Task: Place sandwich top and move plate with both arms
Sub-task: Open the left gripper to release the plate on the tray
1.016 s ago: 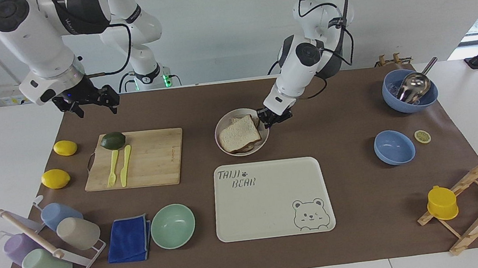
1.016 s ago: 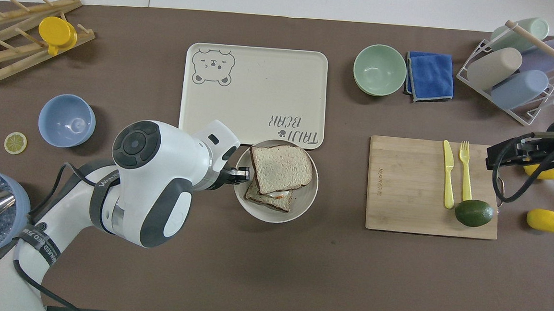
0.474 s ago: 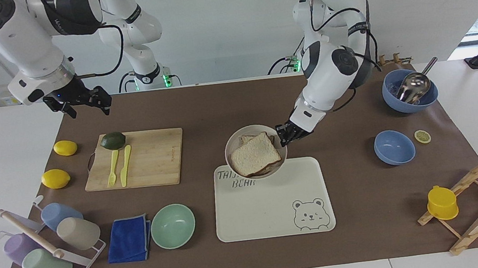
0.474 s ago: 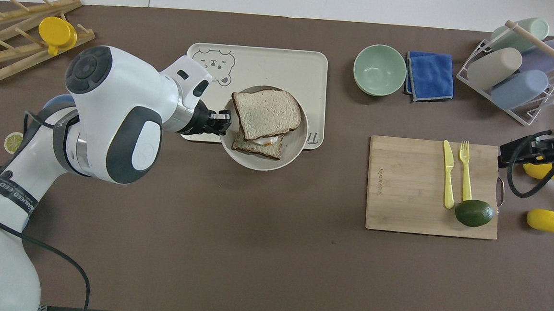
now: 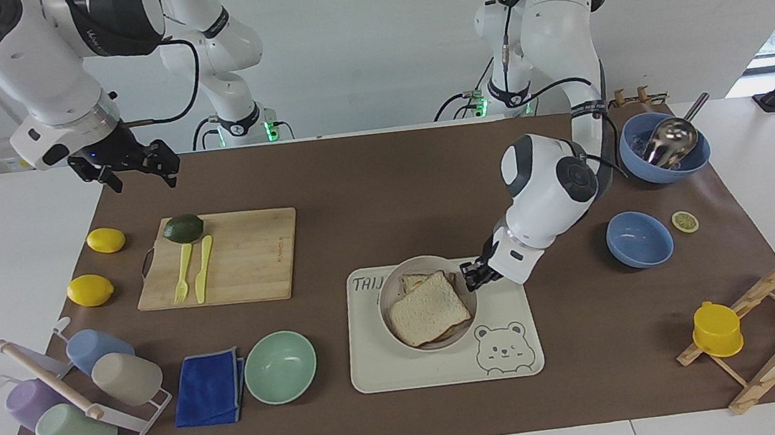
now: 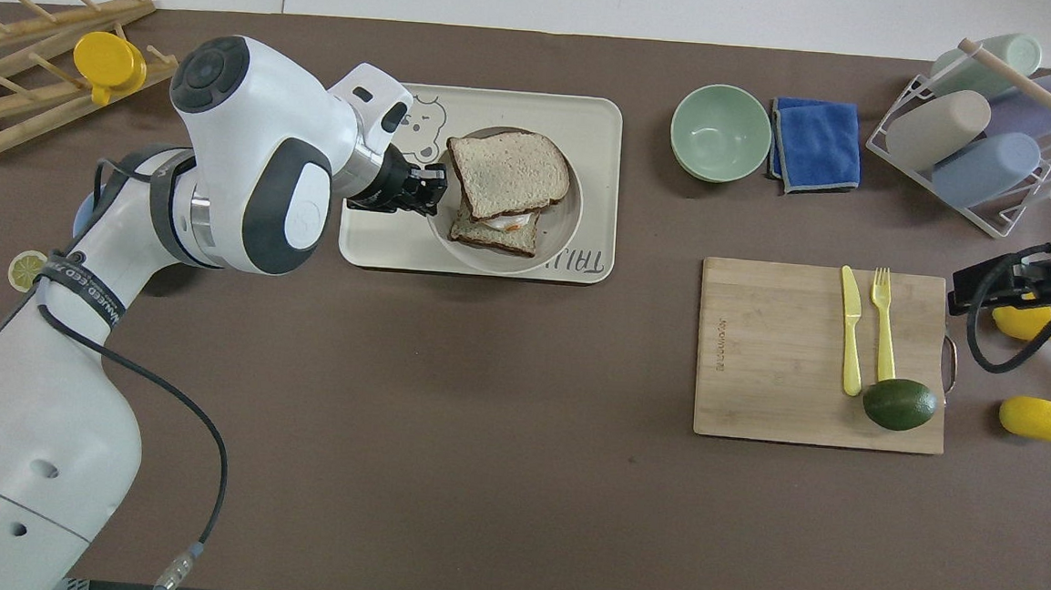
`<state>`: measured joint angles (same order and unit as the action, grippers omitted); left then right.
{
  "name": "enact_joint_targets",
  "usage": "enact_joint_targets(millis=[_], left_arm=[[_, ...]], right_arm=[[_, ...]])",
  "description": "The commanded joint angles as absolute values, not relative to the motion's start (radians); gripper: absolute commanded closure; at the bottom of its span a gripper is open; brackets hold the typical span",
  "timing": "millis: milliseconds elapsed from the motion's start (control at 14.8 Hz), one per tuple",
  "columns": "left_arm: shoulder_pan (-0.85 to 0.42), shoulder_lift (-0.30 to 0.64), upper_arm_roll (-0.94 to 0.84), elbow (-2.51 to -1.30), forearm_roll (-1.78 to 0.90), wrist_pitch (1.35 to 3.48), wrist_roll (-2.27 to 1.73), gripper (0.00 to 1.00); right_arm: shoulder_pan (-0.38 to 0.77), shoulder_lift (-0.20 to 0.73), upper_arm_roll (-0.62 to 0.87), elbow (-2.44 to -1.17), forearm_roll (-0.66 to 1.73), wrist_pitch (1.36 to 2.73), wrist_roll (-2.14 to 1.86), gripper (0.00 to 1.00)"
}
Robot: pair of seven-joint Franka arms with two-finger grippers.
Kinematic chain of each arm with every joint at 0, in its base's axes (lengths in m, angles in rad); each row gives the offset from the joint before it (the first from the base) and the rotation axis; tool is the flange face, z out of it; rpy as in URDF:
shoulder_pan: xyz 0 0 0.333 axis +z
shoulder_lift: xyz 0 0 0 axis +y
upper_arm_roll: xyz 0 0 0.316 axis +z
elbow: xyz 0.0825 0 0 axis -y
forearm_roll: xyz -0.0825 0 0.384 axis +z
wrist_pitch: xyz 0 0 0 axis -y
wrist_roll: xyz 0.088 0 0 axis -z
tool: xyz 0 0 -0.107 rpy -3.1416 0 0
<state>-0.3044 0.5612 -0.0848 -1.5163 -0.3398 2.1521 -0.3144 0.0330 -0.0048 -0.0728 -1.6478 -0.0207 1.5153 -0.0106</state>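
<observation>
The beige plate is over the cream bear tray, low above it or on it; I cannot tell which. It carries a sandwich: the sandwich top lies askew on a lower slice with egg showing at the edge. My left gripper is shut on the plate's rim at the left arm's end. My right gripper hangs in the air over the table's right arm's end, near the lemons, holding nothing.
A mint-green bowl and blue cloth lie beside the tray. A cutting board holds an avocado, knife and fork. Two lemons, a cup rack, two blue bowls and a wooden rack stand around.
My left gripper has carried the plate with the sandwich away from the robots, from the mat onto the bear tray's area. My right gripper has drawn back a little.
</observation>
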Motion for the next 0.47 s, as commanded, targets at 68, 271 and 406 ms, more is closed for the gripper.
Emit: enact_joint_targets(millis=[68, 271, 406], left_arm=[[-0.302, 0.575, -0.087, -1.512, -0.339, 2.247, -0.301, 1.0], [-0.302, 0.574, -0.087, -1.543, -0.339, 2.263, -0.293, 1.0], [-0.299, 0.574, -0.087, -1.542, -0.339, 2.269, -0.288, 1.0]], right_arm=[[0.028, -0.002, -0.066, -1.638, -0.018, 1.526, -0.025, 0.0], [0.031, -0.003, -0.066, -1.638, -0.018, 1.519, -0.025, 0.0], [0.031, -0.003, -0.066, -1.638, -0.02, 1.523, -0.025, 0.0]])
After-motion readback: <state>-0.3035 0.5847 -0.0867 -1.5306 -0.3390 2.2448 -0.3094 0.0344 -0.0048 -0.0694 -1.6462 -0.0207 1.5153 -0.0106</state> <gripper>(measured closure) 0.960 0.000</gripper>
